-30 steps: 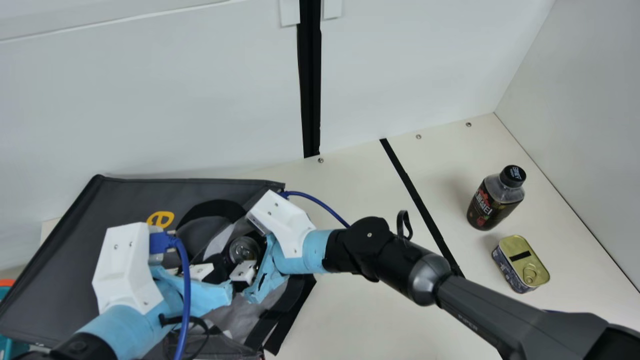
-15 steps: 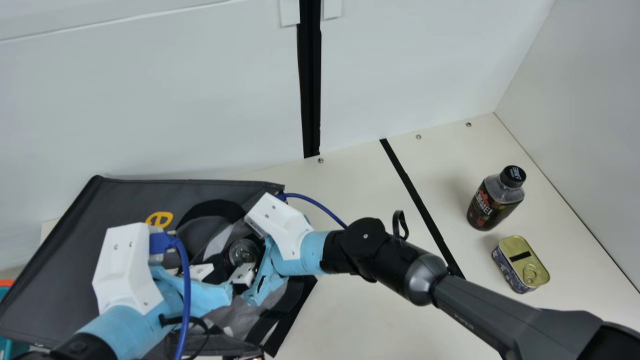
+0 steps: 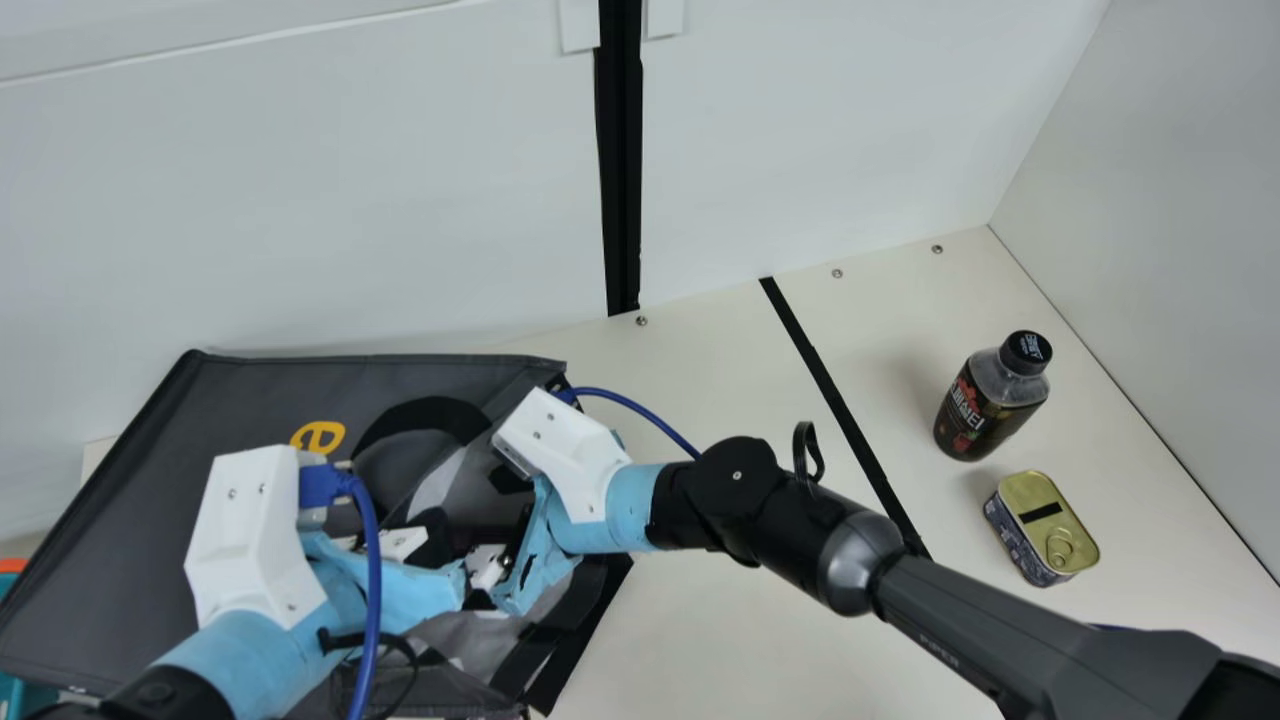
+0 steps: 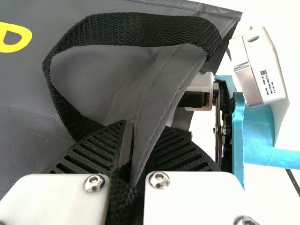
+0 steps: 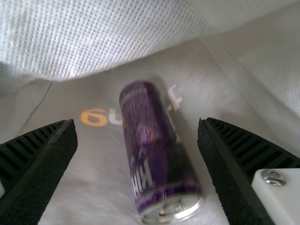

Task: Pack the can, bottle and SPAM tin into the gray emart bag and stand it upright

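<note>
Three items and a gray bag (image 3: 120,520), the bag lying at left. The left gripper (image 3: 432,533) is closed on the bag's black strap and fabric edge. The right gripper (image 3: 487,565) has its fingers spread wide inside the bag, grasping nothing; the purple can (image 5: 152,145) lies between them, touching neither. At right, the bottle (image 3: 985,405) stands upright, the SPAM tin (image 3: 1040,530) nearer, just beside it.

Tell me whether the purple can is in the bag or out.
In: the can lies on its side on the bag's lining, with the right tool open over it.
</note>
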`<state>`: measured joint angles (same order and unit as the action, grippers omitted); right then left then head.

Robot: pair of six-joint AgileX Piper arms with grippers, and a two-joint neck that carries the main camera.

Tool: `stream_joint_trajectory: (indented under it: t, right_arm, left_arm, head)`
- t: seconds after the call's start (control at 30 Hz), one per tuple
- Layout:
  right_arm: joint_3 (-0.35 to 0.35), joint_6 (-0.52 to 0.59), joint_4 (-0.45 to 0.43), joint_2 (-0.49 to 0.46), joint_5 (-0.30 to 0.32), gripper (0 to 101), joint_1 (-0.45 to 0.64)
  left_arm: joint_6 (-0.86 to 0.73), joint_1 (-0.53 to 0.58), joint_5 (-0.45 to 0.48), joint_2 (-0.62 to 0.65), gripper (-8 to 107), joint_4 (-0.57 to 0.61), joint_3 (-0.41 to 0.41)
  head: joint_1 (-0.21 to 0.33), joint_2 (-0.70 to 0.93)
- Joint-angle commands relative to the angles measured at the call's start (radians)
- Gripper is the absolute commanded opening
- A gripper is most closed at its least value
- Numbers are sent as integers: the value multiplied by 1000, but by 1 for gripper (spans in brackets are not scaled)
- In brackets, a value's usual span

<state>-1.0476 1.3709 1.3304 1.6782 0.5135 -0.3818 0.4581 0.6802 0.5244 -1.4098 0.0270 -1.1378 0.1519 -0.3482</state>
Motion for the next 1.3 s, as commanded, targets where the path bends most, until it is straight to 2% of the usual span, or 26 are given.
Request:
stream_joint_trajectory:
  t: [0.0,0.7,0.93,1.27]
  right_arm:
    - [0,-3,-2,-4,7,95,3]
    - [26,-15,-89,-89,104,95,84]
    - [47,-29,-118,-144,139,95,117]
    - [96,-77,-166,-255,158,95,161]
  left_arm:
    - [0,0,0,0,-8,0,0]
    - [0,0,0,0,-8,0,0]
    - [0,0,0,0,-8,0,0]
    - [0,0,0,0,-8,0,0]
  head:
    - [23,-1]
    - [23,-1]
    - [23,-1]
    - [23,-1]
